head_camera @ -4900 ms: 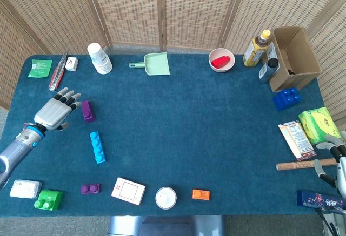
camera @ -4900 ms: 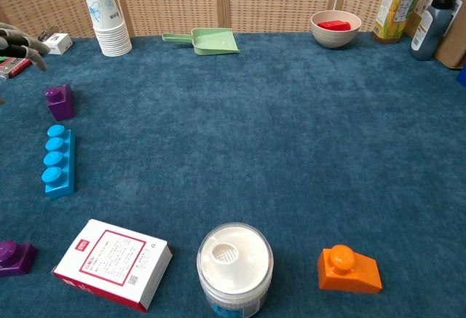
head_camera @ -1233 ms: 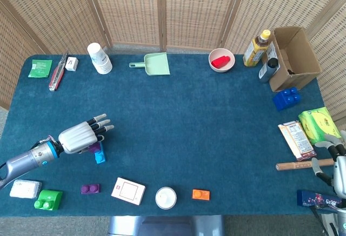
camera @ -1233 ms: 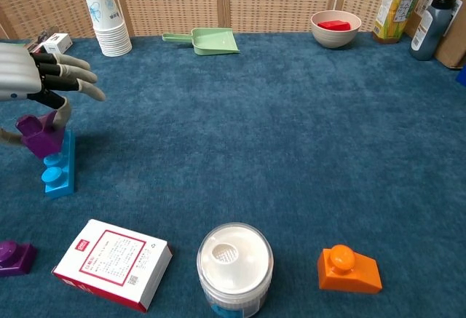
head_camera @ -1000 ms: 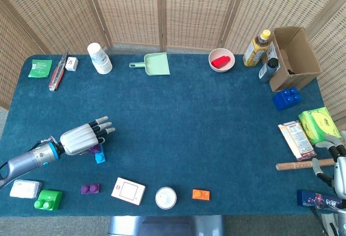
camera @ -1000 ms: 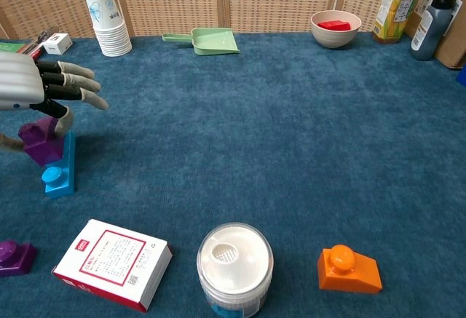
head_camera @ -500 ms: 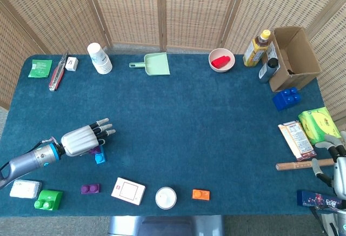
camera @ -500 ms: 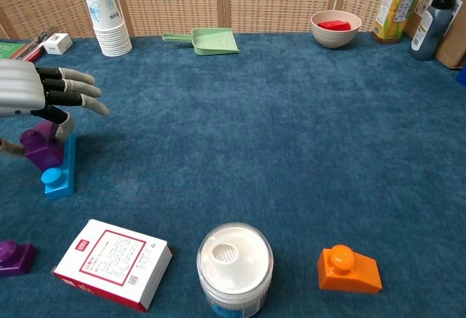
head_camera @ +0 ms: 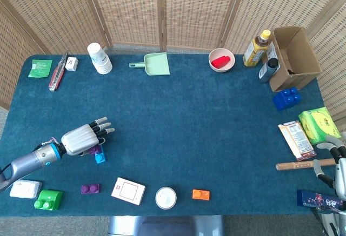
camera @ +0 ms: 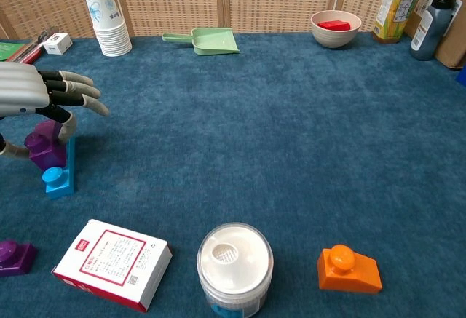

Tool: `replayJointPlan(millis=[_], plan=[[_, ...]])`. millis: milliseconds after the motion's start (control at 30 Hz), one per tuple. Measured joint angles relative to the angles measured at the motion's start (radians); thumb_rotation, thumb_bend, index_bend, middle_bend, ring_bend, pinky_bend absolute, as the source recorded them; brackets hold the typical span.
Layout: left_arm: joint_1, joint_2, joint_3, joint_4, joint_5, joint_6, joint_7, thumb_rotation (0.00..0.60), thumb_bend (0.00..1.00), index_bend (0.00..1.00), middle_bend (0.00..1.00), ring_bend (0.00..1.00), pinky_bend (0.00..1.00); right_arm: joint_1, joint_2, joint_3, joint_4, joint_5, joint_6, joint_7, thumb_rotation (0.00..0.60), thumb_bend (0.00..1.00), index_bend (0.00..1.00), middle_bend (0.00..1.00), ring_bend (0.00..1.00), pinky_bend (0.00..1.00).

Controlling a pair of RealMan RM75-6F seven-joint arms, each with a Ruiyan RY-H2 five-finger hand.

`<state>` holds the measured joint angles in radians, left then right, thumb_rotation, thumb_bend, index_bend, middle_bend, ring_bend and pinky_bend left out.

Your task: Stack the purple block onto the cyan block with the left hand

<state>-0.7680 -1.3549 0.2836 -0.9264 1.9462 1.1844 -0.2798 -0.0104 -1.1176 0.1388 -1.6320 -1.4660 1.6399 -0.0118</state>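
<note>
The purple block (camera: 45, 145) sits on the far end of the long cyan block (camera: 58, 172), at the table's left side. My left hand (camera: 33, 92) hovers over it, pinching it between the thumb and a finger, the other fingers spread out to the right. In the head view the left hand (head_camera: 81, 139) covers most of the purple block (head_camera: 95, 150) and the cyan block (head_camera: 100, 159). My right hand (head_camera: 338, 166) hovers at the table's right edge, fingers apart, holding nothing.
A second, flat purple block (camera: 13, 256), a white box (camera: 113, 263), a white jar (camera: 234, 260) and an orange block (camera: 348, 269) lie along the front. A green block (head_camera: 47, 199) sits front left. Paper cups (camera: 105, 20) and a green dustpan (camera: 211, 40) stand at the back.
My left hand has carried the purple block from the carpet to the cyan block and, over the last second, nudged it slightly right at the cyan block's far end.
</note>
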Motion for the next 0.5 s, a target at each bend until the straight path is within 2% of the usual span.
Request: replayJointPlan(millis=[267,500], plan=[[-0.011,0.018,-0.01,-0.074,-0.042,-0.064,0.0,0.6,0.33,0.61,0.14,0.04,0.0,-0.009,0.004,0.0,0.009,0.005,0.006,0.016,0.6,0.34,0.38,0.29,0.11,0.2],[-0.009,0.024,-0.015,-0.094,-0.055,-0.077,0.021,0.6,0.33,0.62,0.14,0.04,0.0,-0.011,0.0,0.0,0.016,0.006,0.007,0.021,0.6,0.34,0.38,0.28,0.11,0.2]])
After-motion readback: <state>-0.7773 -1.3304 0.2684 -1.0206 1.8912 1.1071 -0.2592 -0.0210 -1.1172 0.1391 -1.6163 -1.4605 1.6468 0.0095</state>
